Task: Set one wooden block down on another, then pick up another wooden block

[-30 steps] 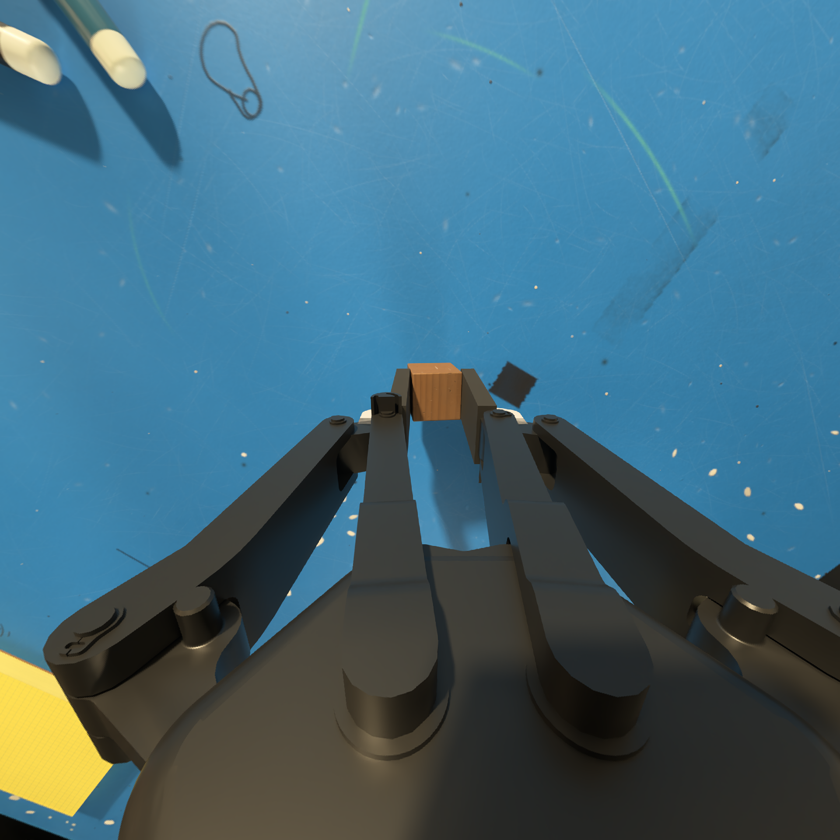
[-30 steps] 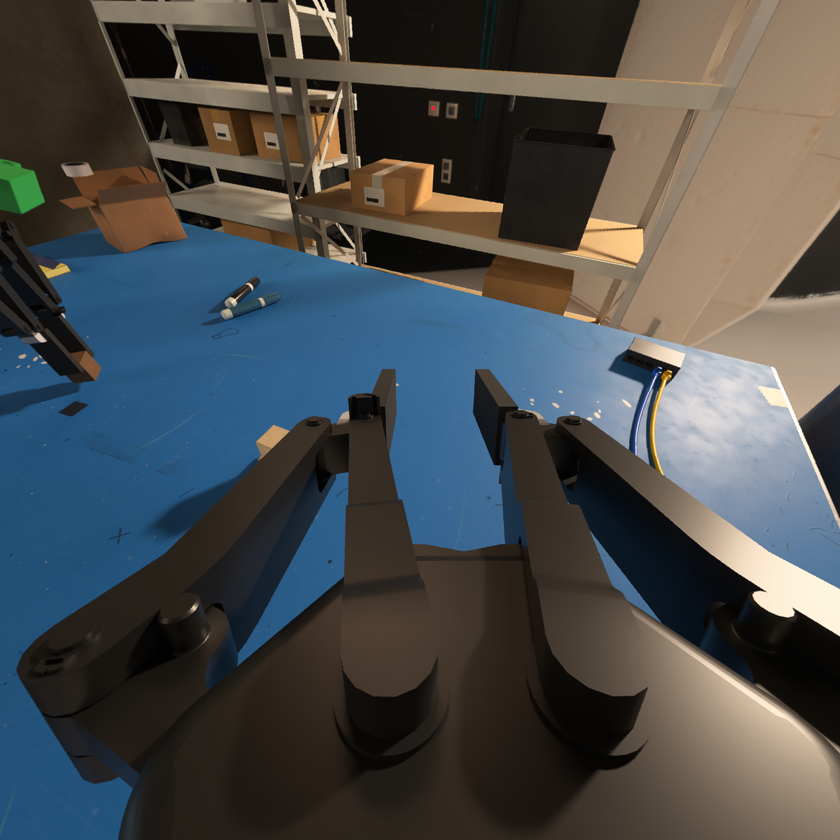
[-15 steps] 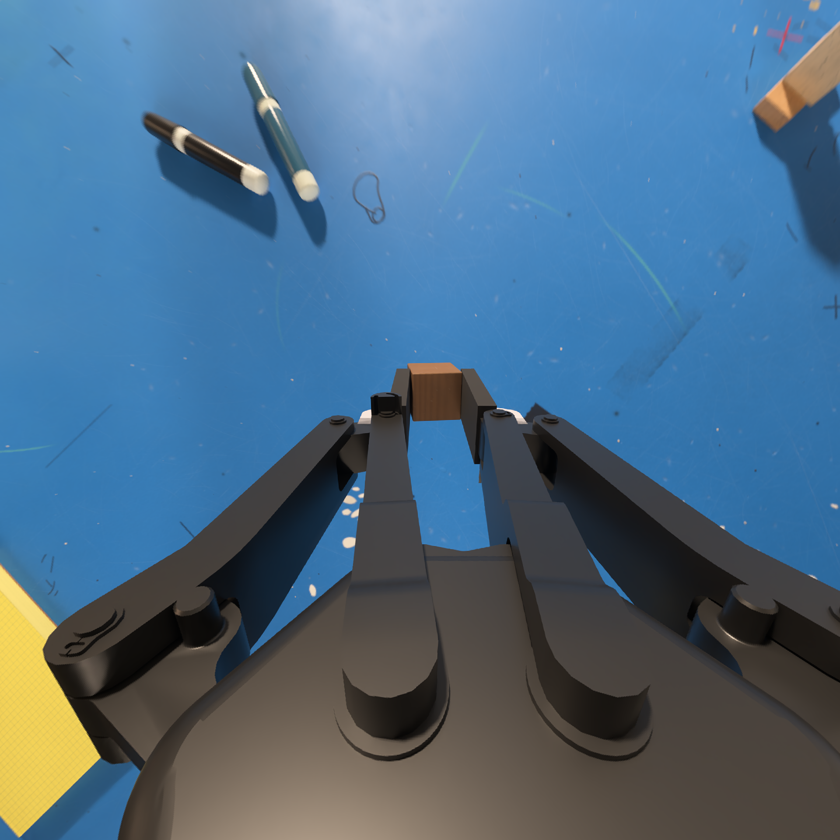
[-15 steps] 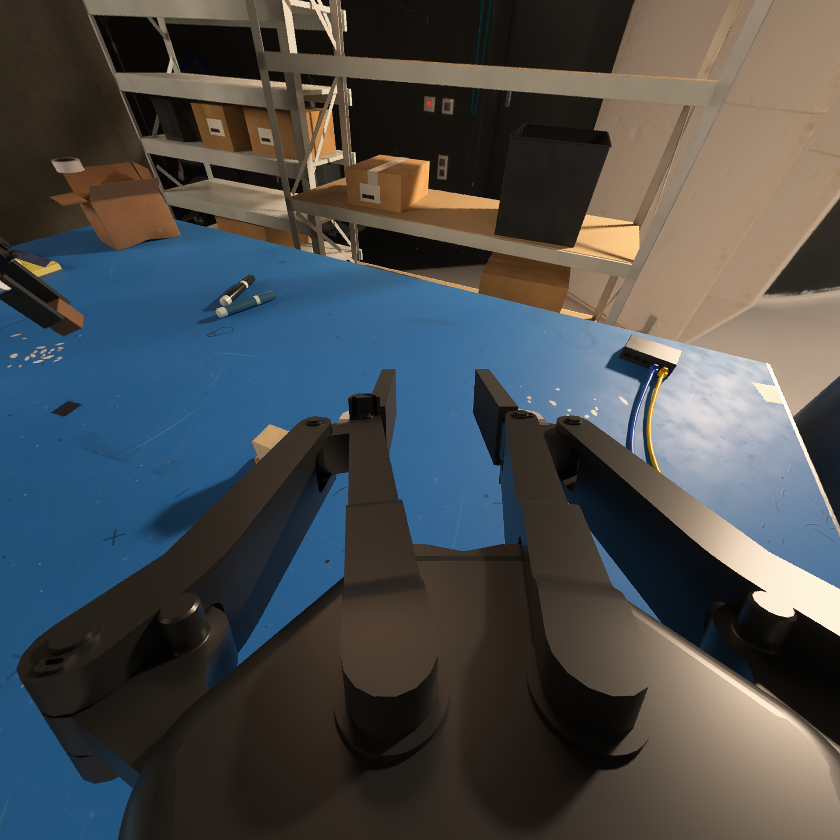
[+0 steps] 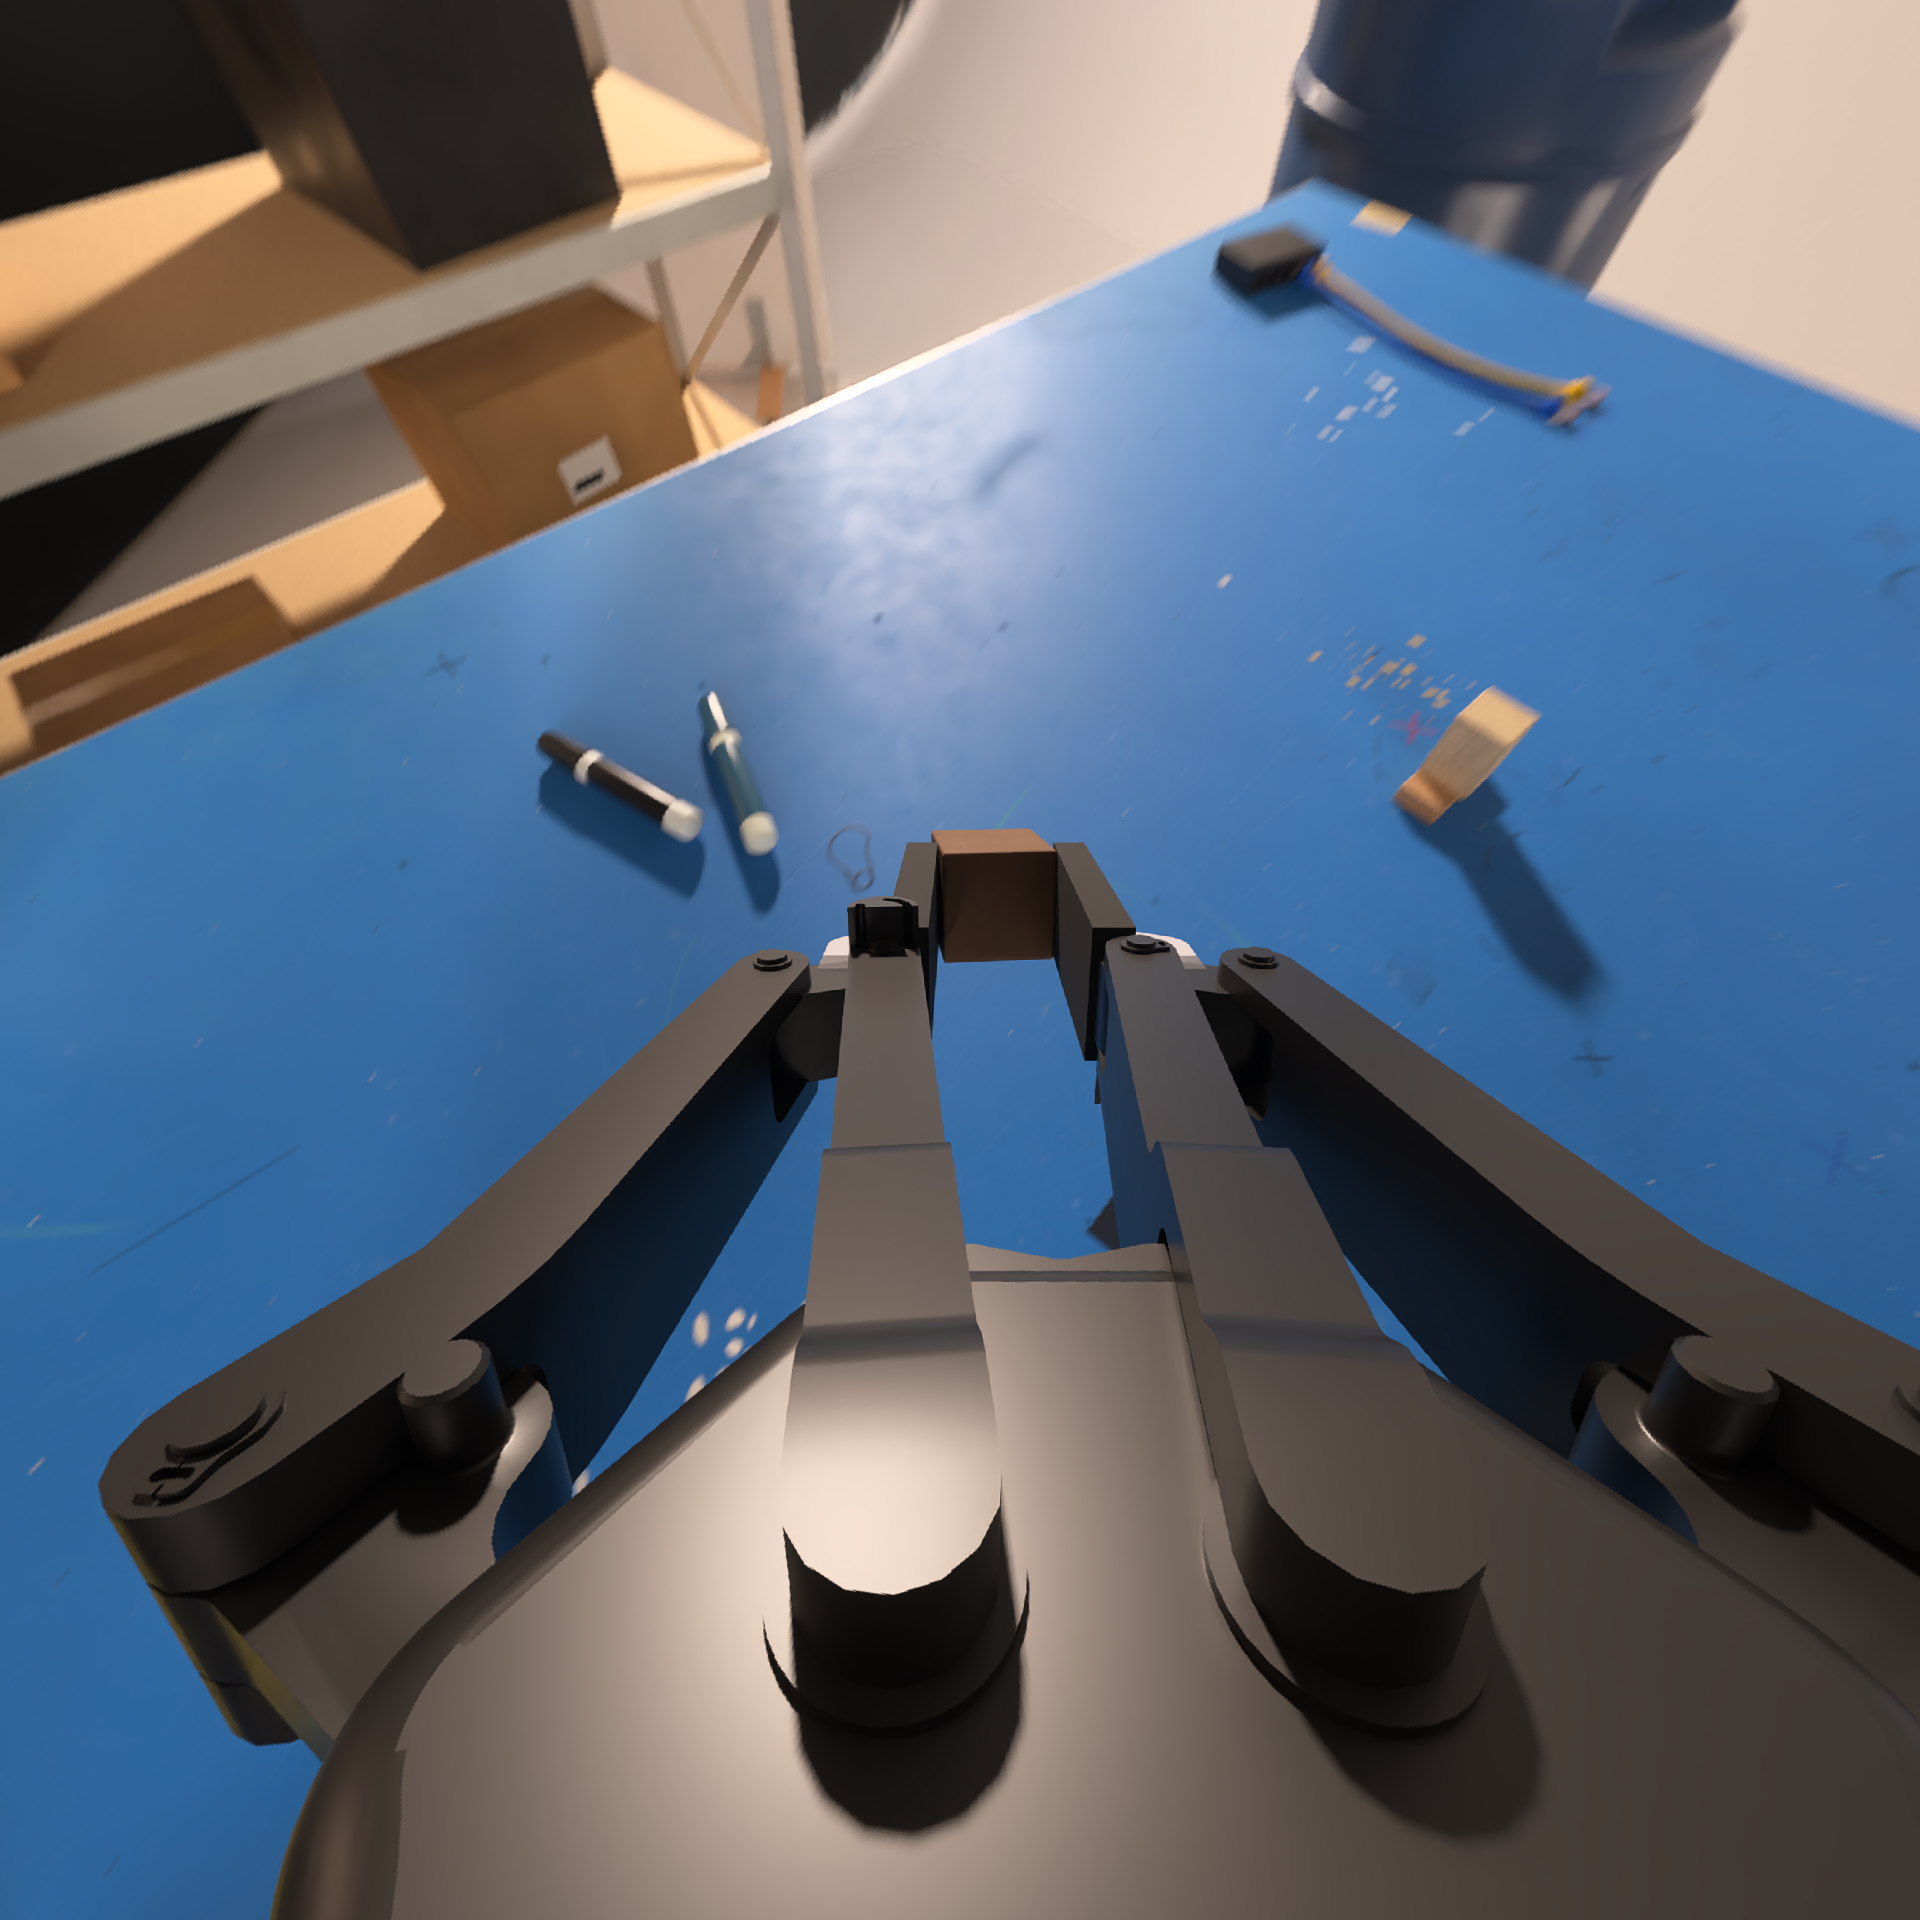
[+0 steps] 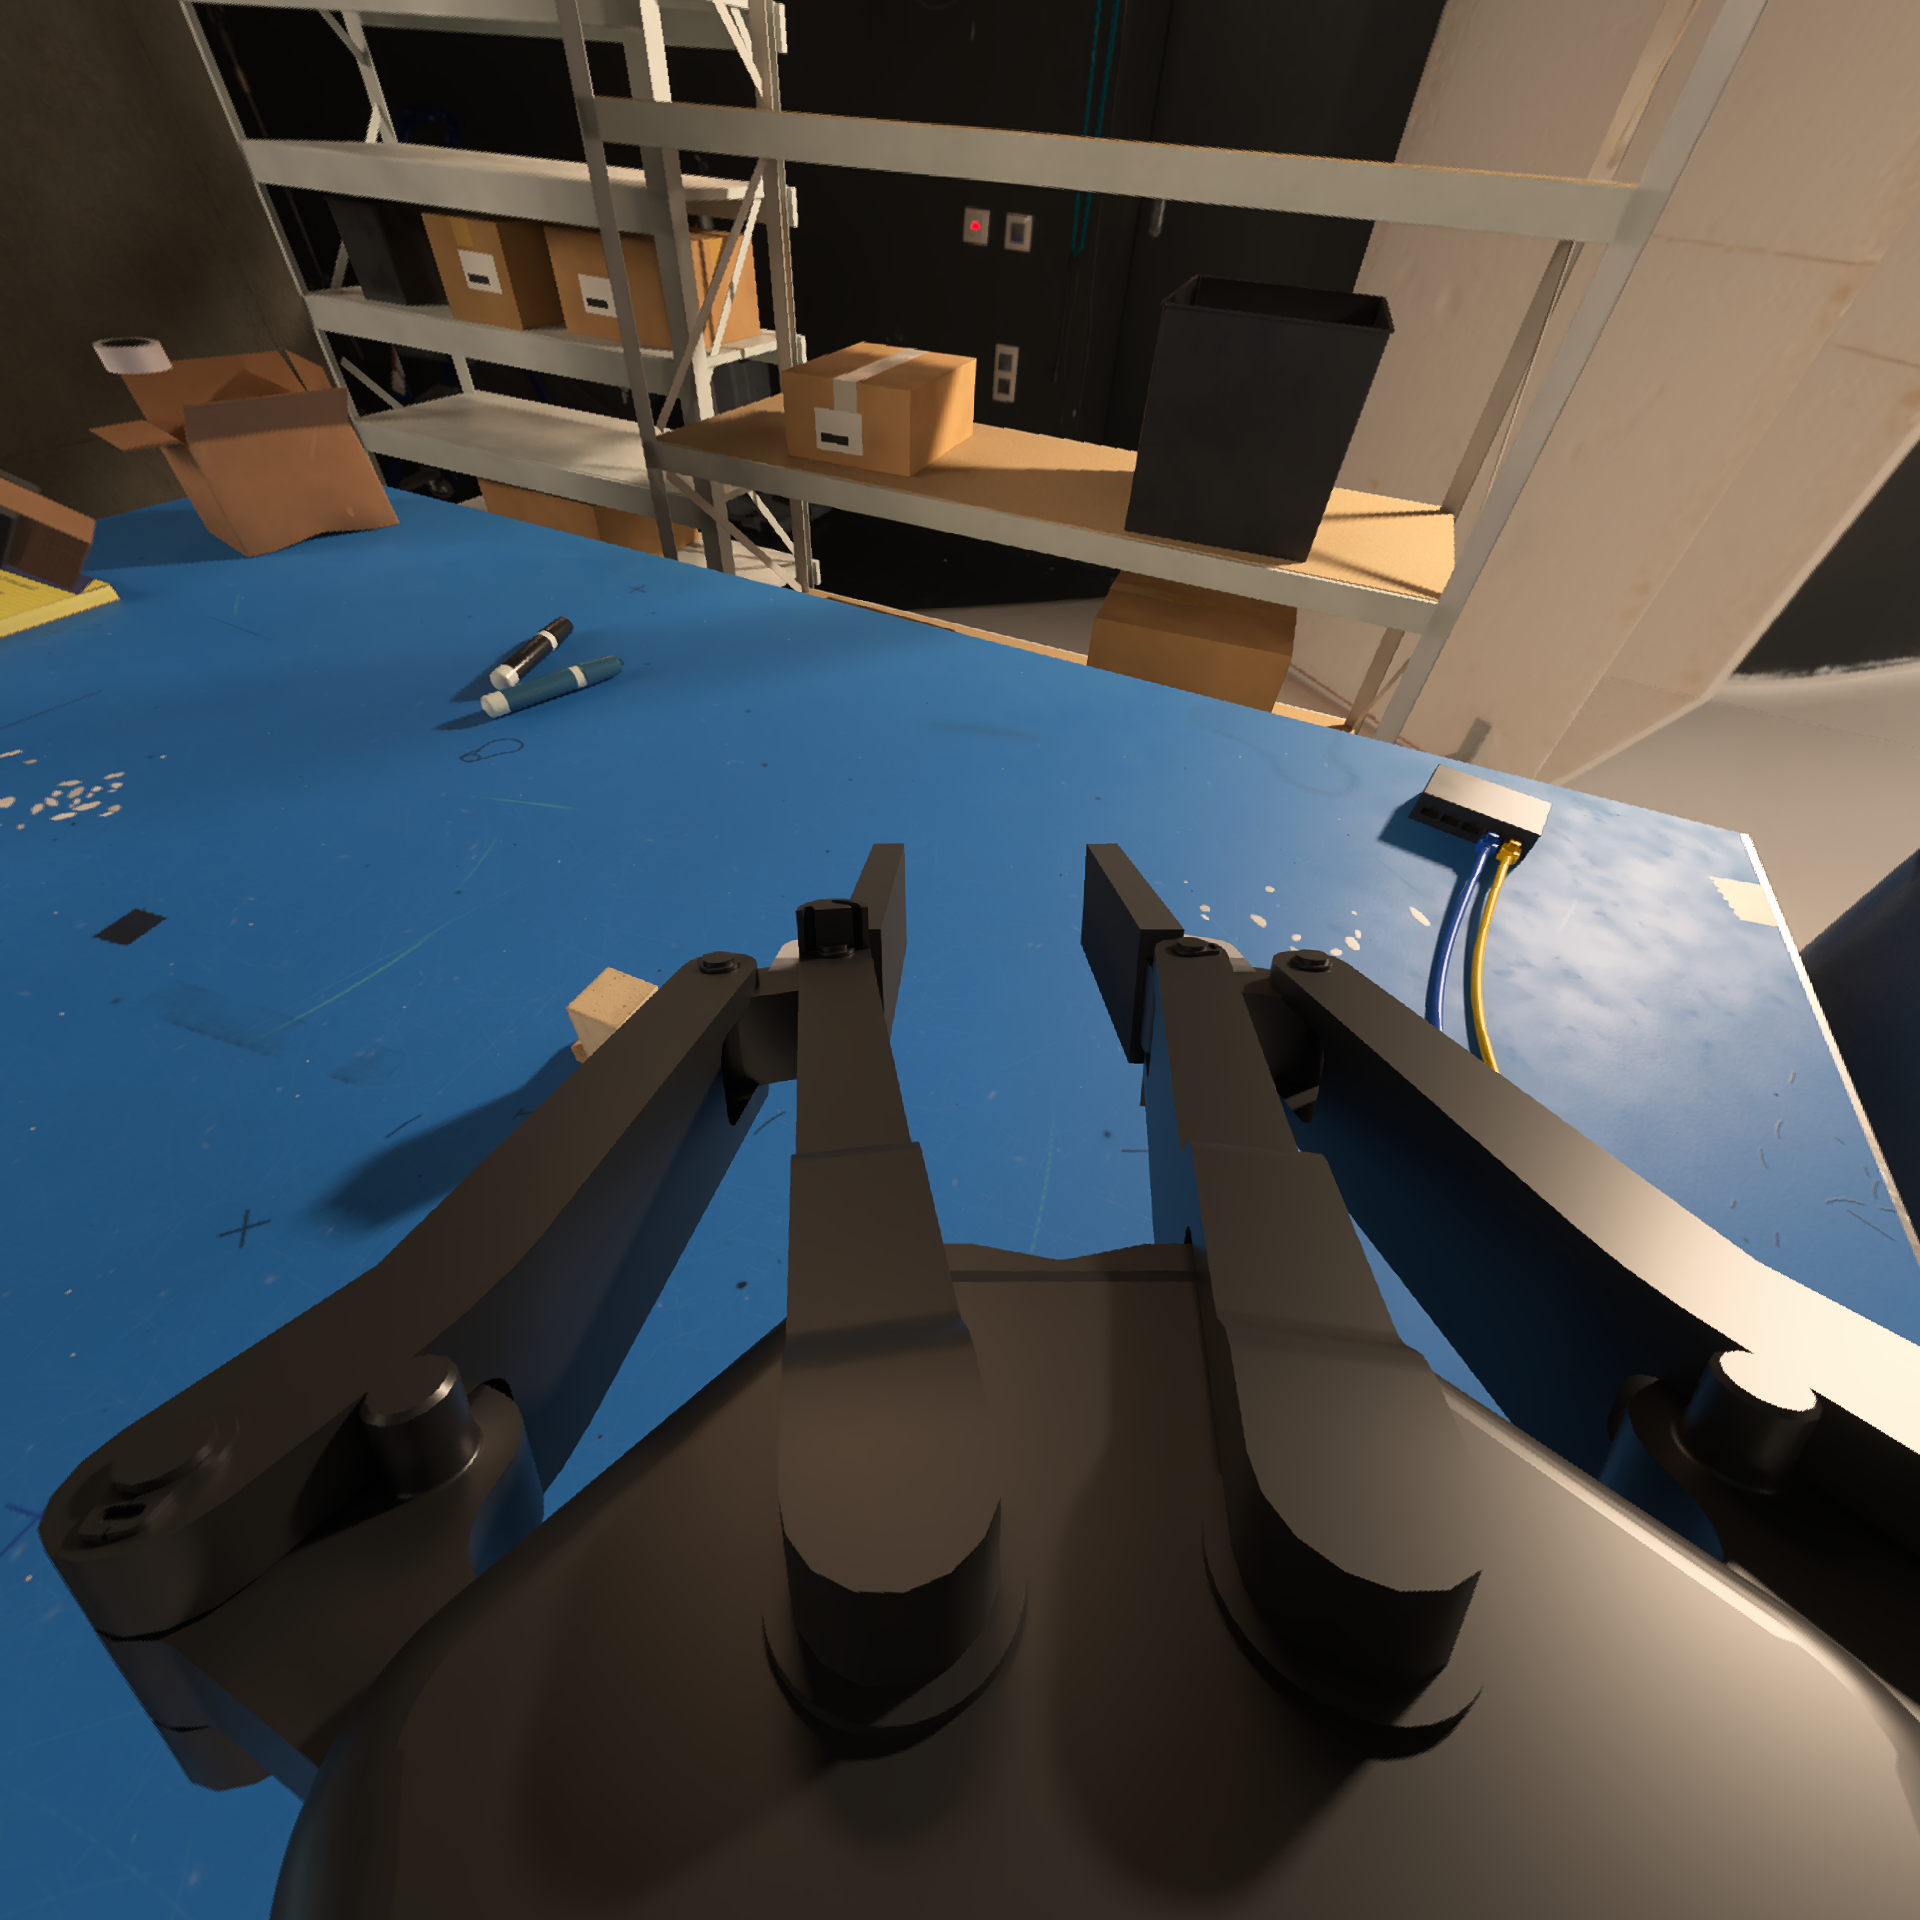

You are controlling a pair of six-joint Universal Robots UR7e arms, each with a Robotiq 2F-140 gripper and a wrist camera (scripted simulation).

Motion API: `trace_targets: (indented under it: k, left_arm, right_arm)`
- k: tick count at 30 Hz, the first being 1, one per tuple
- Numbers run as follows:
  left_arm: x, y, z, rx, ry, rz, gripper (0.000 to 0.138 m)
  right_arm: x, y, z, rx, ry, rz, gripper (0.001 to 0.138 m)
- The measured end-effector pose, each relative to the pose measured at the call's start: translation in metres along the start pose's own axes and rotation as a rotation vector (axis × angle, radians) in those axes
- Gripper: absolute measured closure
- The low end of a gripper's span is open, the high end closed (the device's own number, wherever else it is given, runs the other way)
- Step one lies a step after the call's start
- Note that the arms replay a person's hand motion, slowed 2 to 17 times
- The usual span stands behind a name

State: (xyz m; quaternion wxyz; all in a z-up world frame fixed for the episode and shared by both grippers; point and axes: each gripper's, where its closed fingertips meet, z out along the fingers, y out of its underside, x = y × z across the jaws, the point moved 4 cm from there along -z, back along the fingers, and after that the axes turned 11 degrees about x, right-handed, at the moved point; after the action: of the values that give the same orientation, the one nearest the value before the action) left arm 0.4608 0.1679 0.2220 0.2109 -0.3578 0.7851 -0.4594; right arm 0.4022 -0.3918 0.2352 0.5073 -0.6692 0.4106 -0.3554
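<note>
The left pincer (image 5: 995, 894) holds a small brown wooden block (image 5: 994, 896) tight between its two fingers, up in the air over the blue counter (image 5: 1143, 540). The held block does not sit on another block yet, so the first job is not done, and picking up another block comes after that. A pale wooden block (image 5: 1465, 753) lies on top of an orange-brown block on the counter, off to the right of the held one, well apart from it, with nothing on top of it. I think this is where the brown block should go, so the arm has to carry it over to the right and then down. The right pincer (image 6: 992, 904) is partly open and holds nothing; it hangs over the counter with the pale wooden block just beside its left arm link. There is lots of open room between the held block and the pale one. Two markers (image 5: 665, 784) and a thin wire loop (image 5: 852, 854) lie to the left of the brown block, out of the way. A small box with cables (image 5: 1403, 312) lies near the far corner, far from the blocks. The far edge of the counter drops off toward the shelves (image 5: 395, 301). I think the main risk is the two arms bumping, since the right pincer is close to the pale block.
</note>
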Motion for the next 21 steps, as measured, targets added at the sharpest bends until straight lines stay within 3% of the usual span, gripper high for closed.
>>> trace_targets:
  k: [11, 16, 21]
  left_arm:
    - [0.066, -0.050, -0.005, 0.346, 0.247, -0.001, 0.109]
    - [0.093, -0.057, 0.006, 0.432, 0.322, -0.003, 0.109]
    - [0.117, -0.056, 0.026, 0.455, 0.375, -0.007, 0.109]
  right_arm:
    - [-0.004, 0.001, 0.005, -0.014, -0.003, -0.017, 0.093]
    - [-0.006, 0.002, 0.007, -0.022, -0.009, -0.028, 0.093]
    - [-0.009, 0.004, 0.010, -0.034, -0.016, -0.043, 0.093]
